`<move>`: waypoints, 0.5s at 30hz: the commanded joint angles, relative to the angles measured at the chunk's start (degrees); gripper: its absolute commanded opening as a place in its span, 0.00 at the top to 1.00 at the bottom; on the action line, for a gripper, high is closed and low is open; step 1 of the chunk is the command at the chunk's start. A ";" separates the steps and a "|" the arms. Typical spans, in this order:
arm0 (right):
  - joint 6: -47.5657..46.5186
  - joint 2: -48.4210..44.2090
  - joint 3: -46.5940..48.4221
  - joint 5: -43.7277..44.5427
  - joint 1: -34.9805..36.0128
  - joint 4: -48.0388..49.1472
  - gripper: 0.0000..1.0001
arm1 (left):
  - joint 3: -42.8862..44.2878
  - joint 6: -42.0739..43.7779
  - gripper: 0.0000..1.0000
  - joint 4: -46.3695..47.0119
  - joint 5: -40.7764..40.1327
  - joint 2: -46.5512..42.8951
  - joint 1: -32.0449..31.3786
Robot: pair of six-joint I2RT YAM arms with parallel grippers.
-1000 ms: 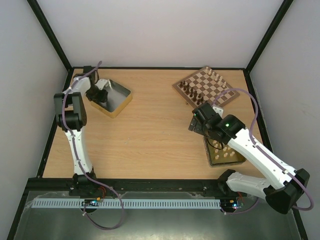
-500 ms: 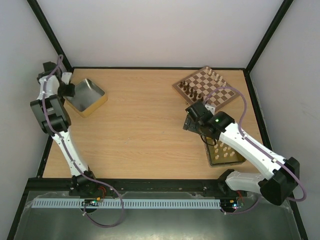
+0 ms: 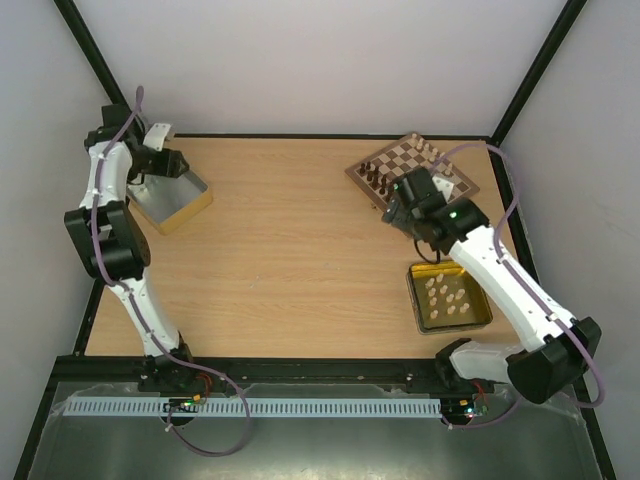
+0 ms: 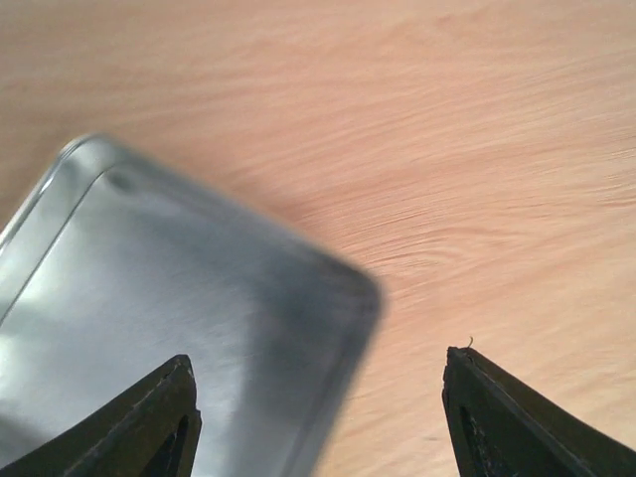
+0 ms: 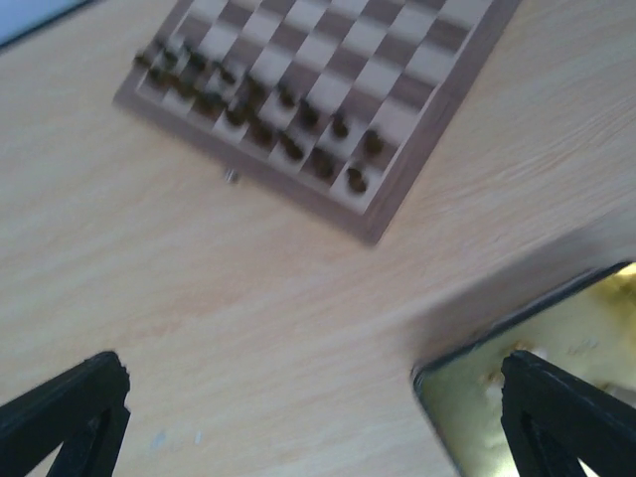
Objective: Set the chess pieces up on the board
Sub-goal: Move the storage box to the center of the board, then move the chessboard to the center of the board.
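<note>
From above, the left gripper [image 3: 168,163] is seen raised over the silver tin [image 3: 172,196] at the far left corner of the table [image 3: 290,240]. The right gripper [image 3: 398,205] is held just beside the near edge of the board [image 3: 425,160], which lies at the far right. Dark chess pieces [image 3: 376,182] are lined up along the board's near-left side. Cream chess pieces [image 3: 447,296] are scattered in the yellow-sided tray [image 3: 415,300], nearer the arm bases.

In the left wrist view, the left gripper [image 4: 318,363] is spread wide with nothing pinched. The tin [image 4: 169,288] is seen blurred beneath it.

In the right wrist view, the right gripper [image 5: 313,363] is fully spread and empty above bare table. The board [image 5: 338,70] and the dark pieces [image 5: 268,119] are seen ahead, and a corner of the tray [image 5: 467,393] beside one finger.
</note>
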 commanded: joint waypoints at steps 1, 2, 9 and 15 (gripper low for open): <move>-5.07 3.69 5.09 1.69 -9.92 0.30 0.03 | 1.24 1.93 0.31 -5.88 11.91 -6.98 -0.33; -5.68 5.25 6.61 1.24 -12.31 0.68 0.03 | 2.34 2.33 0.31 -6.98 13.44 -7.79 -0.52; -6.91 20.86 20.67 -5.73 -27.92 7.05 0.02 | 7.73 6.04 0.25 -17.53 17.54 -11.66 -7.01; -5.27 39.47 40.17 -11.24 -36.06 8.07 0.01 | 1.10 3.05 0.21 -17.49 18.31 -19.05 -11.09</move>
